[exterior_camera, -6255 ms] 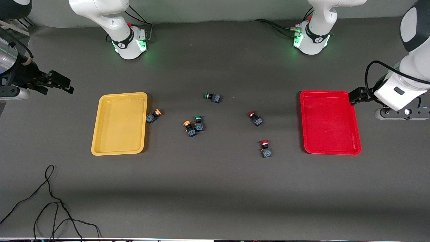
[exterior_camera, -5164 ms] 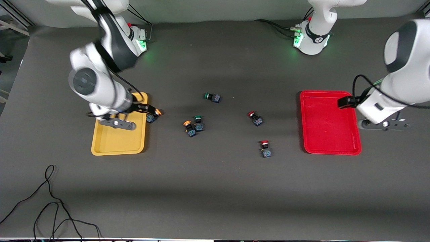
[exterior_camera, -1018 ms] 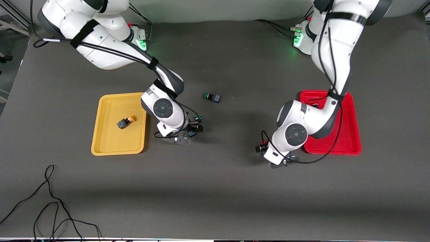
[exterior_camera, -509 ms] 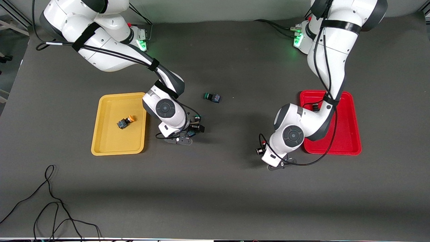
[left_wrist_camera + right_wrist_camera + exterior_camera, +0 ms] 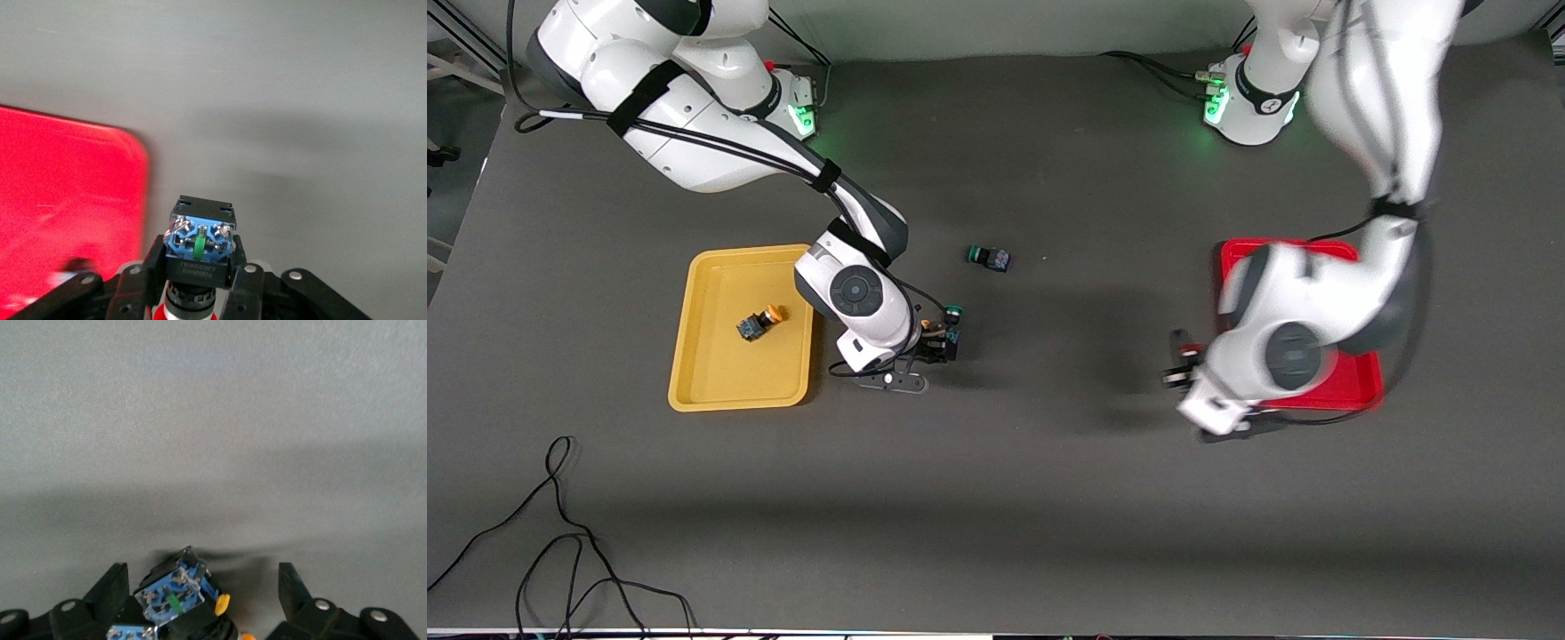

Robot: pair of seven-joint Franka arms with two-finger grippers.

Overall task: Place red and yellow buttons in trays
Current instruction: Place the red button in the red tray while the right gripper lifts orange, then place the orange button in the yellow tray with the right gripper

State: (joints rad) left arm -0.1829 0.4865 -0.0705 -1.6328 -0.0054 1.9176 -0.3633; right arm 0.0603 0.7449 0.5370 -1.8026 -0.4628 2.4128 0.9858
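My left gripper point(image 5: 1176, 366) is up in the air beside the red tray point(image 5: 1365, 389) and blurred; in the left wrist view point(image 5: 199, 268) it is shut on a red button point(image 5: 200, 241), blue base up, with the red tray point(image 5: 60, 213) below it. My right gripper point(image 5: 937, 343) is low over a yellow button point(image 5: 929, 328) on the table; in the right wrist view point(image 5: 202, 572) it is open, the yellow button point(image 5: 175, 597) lying tilted between its fingers point(image 5: 115, 585). Another yellow button point(image 5: 760, 322) lies in the yellow tray point(image 5: 711, 391). The second red button is hidden.
A green-capped switch point(image 5: 952, 314) lies right against the yellow button at my right gripper. A second green-capped switch point(image 5: 989, 258) lies farther from the front camera, mid-table. A black cable point(image 5: 560, 533) loops near the front edge at the right arm's end.
My left arm has swung with the red button from the mid-table toward the red tray. My right gripper has come down from high up at the table's edge to the yellow button.
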